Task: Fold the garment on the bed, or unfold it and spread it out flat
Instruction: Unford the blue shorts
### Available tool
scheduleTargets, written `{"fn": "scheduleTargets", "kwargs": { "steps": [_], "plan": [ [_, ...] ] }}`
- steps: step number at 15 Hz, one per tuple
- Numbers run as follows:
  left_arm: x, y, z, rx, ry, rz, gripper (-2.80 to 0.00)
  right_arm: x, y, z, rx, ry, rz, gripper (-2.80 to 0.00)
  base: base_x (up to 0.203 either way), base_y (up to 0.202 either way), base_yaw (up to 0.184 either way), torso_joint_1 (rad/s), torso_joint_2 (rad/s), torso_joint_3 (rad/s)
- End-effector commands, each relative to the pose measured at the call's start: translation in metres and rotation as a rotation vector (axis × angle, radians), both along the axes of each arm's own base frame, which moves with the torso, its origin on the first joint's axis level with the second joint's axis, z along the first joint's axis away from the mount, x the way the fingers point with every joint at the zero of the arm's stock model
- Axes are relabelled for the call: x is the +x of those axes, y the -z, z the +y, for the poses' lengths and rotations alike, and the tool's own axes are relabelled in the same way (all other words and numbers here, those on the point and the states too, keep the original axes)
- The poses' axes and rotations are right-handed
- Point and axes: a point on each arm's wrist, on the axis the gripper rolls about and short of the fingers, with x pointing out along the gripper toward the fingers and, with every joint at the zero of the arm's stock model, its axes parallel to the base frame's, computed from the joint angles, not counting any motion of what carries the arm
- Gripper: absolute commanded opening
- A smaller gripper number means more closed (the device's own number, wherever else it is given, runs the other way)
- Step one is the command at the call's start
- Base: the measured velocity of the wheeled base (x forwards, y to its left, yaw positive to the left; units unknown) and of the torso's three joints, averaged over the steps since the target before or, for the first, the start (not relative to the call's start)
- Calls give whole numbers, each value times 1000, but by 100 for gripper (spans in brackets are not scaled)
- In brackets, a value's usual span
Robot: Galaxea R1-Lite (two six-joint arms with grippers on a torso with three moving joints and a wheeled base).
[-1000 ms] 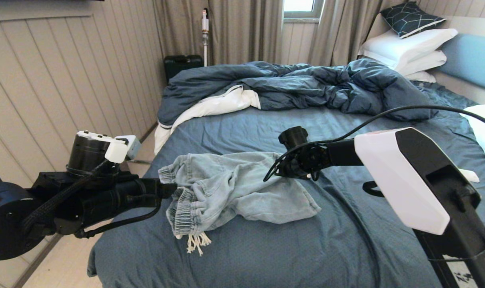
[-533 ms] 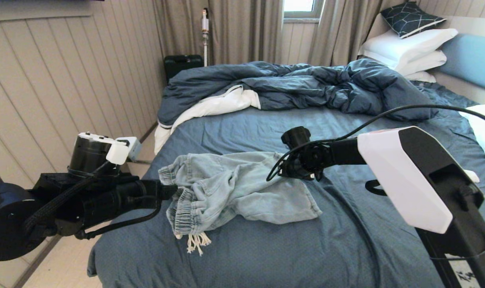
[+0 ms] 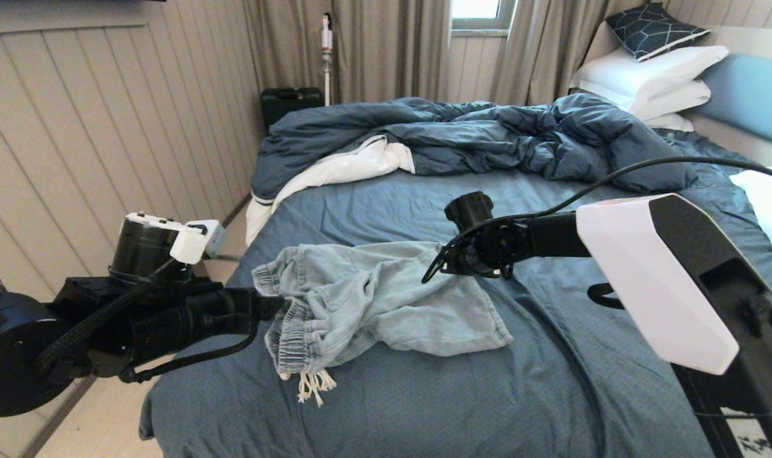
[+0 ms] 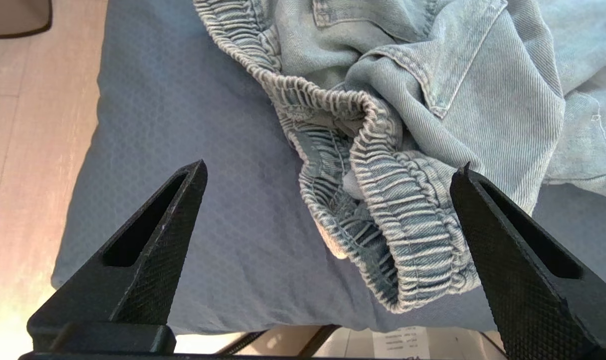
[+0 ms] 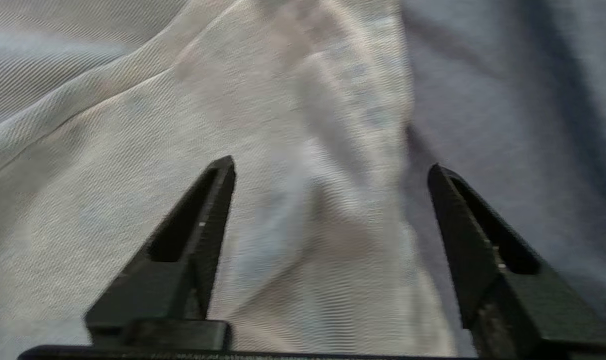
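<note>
The garment (image 3: 373,299), pale blue denim shorts, lies rumpled on the near left part of the bed (image 3: 462,394). Its gathered waistband (image 4: 382,210) is bunched and its white drawstring tassels (image 3: 314,384) trail toward the bed's front edge. My left gripper (image 4: 327,175) hovers open at the waistband side, with the band lying between its fingers but not pinched. My right gripper (image 5: 330,167) stands open just above the far right edge of the shorts (image 5: 303,200), with cloth under its fingers and nothing held.
A rumpled dark blue duvet (image 3: 475,137) with a white lining fills the far half of the bed. White pillows (image 3: 646,79) and the blue headboard (image 3: 751,95) are at the right. A wall and floor strip run along the left.
My right gripper has opened, let go of the shorts' edge and lifted slightly. The cloth is still puckered there. My left gripper has stayed open in place.
</note>
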Motion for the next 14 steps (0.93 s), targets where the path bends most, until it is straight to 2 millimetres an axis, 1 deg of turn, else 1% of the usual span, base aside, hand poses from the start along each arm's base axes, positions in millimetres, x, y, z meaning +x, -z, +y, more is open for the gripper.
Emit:
{"fn": "scheduleTargets", "kwargs": {
  "steps": [1,3,4,6,9,10,12,14],
  "plan": [
    [0,1,0,-1,-3,1,0,1,10,6,-4,-8,10,0,0,0,0,0,0,0],
    [0,1,0,0,-3,3,0,1,10,11,0,-18,-2,0,0,0,0,0,0,0],
    [1,2,-1,2,-3,6,0,1,10,11,-1,-20,-3,-280,0,0,0,0,0,0],
    [2,3,-1,2,-4,9,0,0,9,11,-2,-20,-2,-280,0,0,0,0,0,0],
    [5,6,-2,-8,-11,14,0,-4,3,16,-3,-27,-6,-280,0,0,0,0,0,0],
    [6,6,-3,-11,-12,11,0,-8,-5,17,-17,-13,-25,-280,0,0,0,0,0,0],
    [6,5,-3,-11,-11,9,0,-12,-13,19,-44,-8,-45,-280,0,0,0,0,0,0],
    [5,7,-2,-9,-12,14,0,-12,-9,18,-54,-5,-29,-280,0,0,0,0,0,0]
  ]
}}
